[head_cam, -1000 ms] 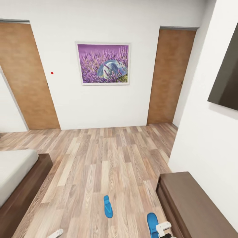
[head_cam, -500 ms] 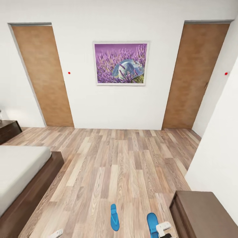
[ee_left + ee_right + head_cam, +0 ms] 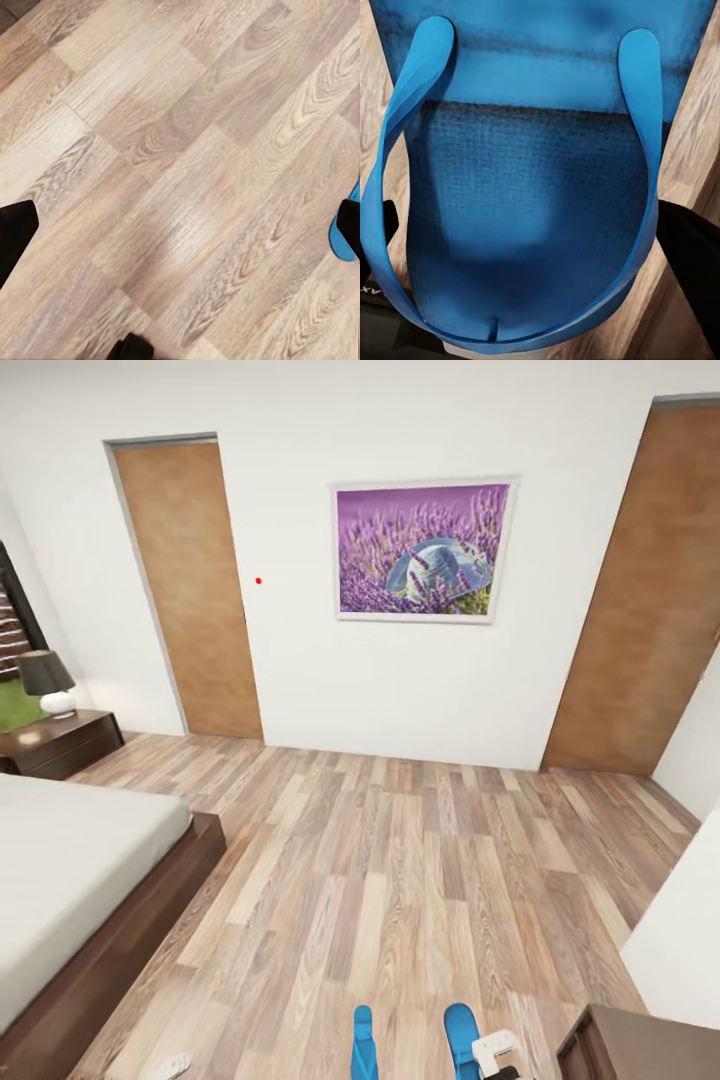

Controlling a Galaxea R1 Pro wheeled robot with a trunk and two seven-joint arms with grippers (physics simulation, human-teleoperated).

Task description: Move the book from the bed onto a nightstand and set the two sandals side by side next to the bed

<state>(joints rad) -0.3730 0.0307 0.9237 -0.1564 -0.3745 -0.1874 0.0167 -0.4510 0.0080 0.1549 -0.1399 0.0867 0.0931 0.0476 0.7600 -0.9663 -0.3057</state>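
Observation:
One blue sandal lies on the wood floor at the bottom of the head view. A second blue sandal hangs beside it, and my right gripper is shut on it. Close up, that sandal sits between the dark fingers. My left gripper is open over bare floor, the lying sandal just past one fingertip. The bed with its pale mattress stands at the left. A dark nightstand is beyond it. The book is out of view.
A black-shaded lamp stands on the nightstand. A corner of the low dark bench shows at bottom right, by a white wall. The far wall carries two brown wood panels and the lavender picture. Open floor stretches ahead.
The camera has swung left, so the whole scene slid right. The nightstand and lamp came into view and the bench nearly left it. The held sandal stayed with my right gripper.

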